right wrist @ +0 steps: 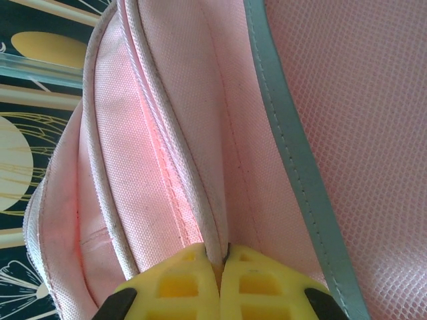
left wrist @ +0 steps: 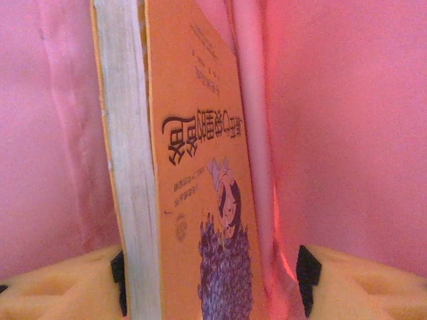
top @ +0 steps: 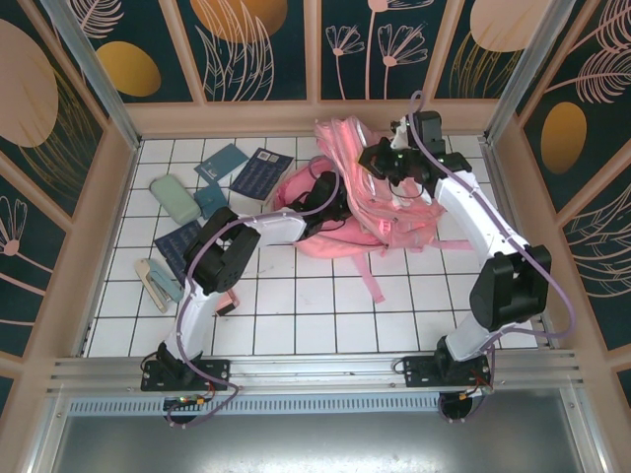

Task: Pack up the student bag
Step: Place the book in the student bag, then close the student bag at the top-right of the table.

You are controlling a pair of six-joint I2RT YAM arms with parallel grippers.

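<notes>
Student bag (top: 360, 212) lies far centre-right on the surface (top: 296, 305). Right gripper (right wrist: 220, 267): jaws clamped on its opening rim. Left gripper (left wrist: 212, 283) is inside the bag, jaws parted around an upright orange book (left wrist: 200, 167) whose long axis points deeper in.

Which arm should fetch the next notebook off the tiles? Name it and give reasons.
Left, probably. The left claw stands open around the orange book inside the student bag, and the dark blue notebook lies nearer that arm. The right claw is shut on the bag's rim.
</notes>
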